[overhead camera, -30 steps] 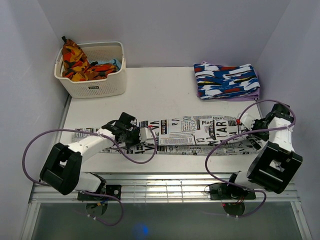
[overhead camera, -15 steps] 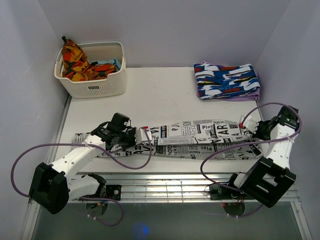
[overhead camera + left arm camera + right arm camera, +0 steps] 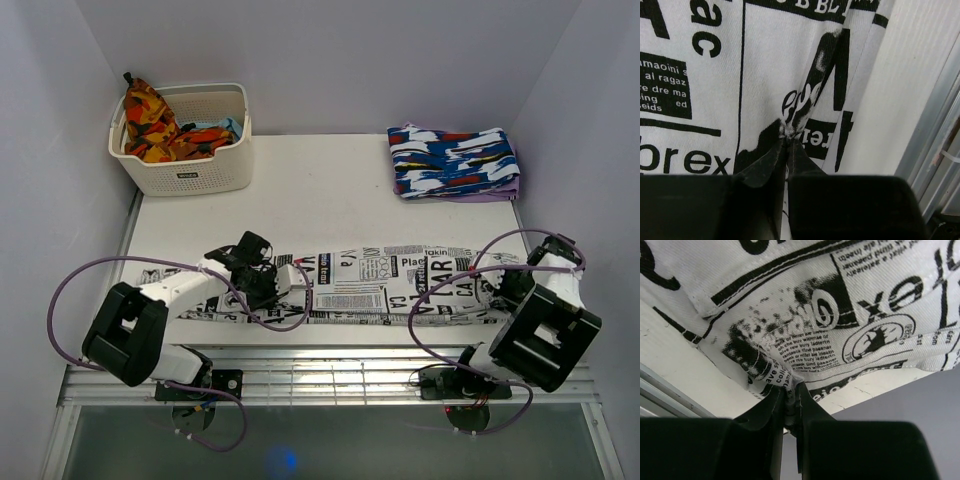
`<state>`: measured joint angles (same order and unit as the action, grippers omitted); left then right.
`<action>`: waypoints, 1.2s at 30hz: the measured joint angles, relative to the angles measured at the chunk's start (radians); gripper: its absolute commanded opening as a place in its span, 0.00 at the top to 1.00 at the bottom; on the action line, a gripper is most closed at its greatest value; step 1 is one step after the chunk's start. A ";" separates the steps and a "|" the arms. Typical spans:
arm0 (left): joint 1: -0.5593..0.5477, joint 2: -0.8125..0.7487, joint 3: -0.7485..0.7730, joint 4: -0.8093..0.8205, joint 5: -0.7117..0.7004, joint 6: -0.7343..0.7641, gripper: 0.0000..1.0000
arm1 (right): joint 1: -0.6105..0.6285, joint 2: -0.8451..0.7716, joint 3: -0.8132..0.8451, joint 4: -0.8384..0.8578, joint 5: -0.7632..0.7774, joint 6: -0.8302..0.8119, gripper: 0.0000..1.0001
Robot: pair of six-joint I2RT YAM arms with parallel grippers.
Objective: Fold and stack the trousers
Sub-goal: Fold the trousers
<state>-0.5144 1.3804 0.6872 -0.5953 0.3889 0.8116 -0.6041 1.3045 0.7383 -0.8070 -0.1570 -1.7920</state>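
Basket (image 3: 186, 178) at the desk's (image 3: 320, 190) far-left corner holds orange patterned cloth (image 3: 148, 120) and blue fabric (image 3: 222, 127). The left end effector (image 3: 788, 141) and right end effector (image 3: 791, 385), nearly closed, each pinch the trousers (image 3: 370, 277).

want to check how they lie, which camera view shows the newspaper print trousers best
Top external: the long white fabric trousers printed with black newspaper text show nearly full length. The wrist views give only close patches of cloth, pinched in the left end effector and right end effector.
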 measured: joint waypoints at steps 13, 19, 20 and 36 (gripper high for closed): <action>0.001 0.028 0.026 0.014 -0.003 0.029 0.81 | 0.057 0.093 0.165 0.000 -0.014 0.117 0.92; 0.002 0.028 0.031 0.006 -0.003 0.033 1.00 | 0.058 0.095 0.168 -0.003 -0.014 0.129 0.92; 0.002 0.028 0.033 0.004 -0.003 0.034 0.99 | 0.059 0.095 0.171 -0.005 -0.014 0.132 0.92; 0.039 -0.075 0.098 -0.091 0.013 0.073 0.89 | 0.077 0.109 0.310 -0.072 -0.060 0.162 0.92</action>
<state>-0.4751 1.3056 0.7853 -0.6865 0.4023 0.8845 -0.5270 1.4136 1.0481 -0.8791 -0.2169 -1.6299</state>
